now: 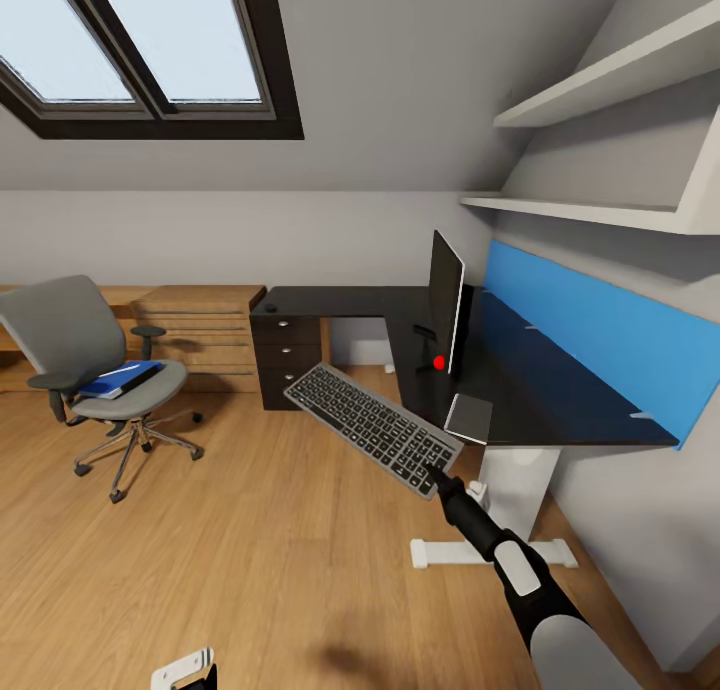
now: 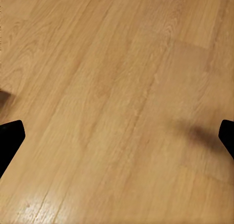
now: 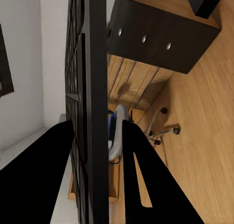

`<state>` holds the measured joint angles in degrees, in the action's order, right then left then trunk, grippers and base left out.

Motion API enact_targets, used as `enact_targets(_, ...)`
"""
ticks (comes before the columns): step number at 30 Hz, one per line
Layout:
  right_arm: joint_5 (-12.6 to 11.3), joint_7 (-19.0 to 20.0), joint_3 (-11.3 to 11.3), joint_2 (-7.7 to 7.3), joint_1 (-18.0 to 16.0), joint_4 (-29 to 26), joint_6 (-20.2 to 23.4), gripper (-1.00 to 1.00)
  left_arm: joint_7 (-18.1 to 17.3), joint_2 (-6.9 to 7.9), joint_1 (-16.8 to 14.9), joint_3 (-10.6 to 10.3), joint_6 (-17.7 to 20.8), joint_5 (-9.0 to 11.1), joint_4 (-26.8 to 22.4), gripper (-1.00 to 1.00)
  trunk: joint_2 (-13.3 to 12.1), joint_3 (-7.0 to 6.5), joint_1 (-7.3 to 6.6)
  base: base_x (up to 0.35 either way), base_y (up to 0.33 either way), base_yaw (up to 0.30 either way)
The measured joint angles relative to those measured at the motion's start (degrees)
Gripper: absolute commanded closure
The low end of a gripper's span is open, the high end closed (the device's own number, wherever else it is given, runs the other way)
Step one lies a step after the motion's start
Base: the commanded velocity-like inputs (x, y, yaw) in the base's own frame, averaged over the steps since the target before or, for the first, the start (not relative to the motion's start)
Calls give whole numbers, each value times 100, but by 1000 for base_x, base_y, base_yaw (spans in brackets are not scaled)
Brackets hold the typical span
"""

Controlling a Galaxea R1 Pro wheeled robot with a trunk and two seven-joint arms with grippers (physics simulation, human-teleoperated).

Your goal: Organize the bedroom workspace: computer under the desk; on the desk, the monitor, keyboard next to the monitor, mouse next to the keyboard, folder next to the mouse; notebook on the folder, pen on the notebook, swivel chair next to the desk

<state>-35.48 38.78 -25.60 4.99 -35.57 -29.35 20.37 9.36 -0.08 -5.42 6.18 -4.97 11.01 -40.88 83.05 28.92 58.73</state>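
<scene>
Head view: right pincer (image 1: 440, 475) clamps the keyboard (image 1: 372, 425) by its lower-right end, board in mid-air at centre frame, just left of the counter (image 1: 560, 410) edge. Likely stiff and light, but held by one end it's a long lever, so it may pivot or slip in the grip; a mid-length hold would be steadier. Monitor (image 1: 446, 302) stands edge-on on the counter, a small grey pad (image 1: 468, 417) lies near the front edge below it, right where the keyboard could land; both need clearing. Swivel chair (image 1: 95, 375) at left with the blue folder (image 1: 120, 378) on its seat, well apart. Left wrist view: left pincer (image 2: 117, 136) fingers spread wide at the frame edges, nothing between them, bare wood floor (image 2: 117, 87) beyond. Right wrist view: keyboard (image 3: 92, 87) seen edge-on between the dark fingers (image 3: 146, 180), black drawers (image 3: 156, 39) at upper right, chair base past the board.
</scene>
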Motion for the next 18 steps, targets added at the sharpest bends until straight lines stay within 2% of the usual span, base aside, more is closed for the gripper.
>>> enact_targets(12,8,168,-3,-7,0,143,-34,100,0,0,0,-1,-9,0,22,-100,0,0,0,1,0,0)
enact_targets(18,-3,-109,-25,111,-3,163,-85,100,-7,-2,0,-5,-9,-1,127,-100,0,0,-2,152,32,0)
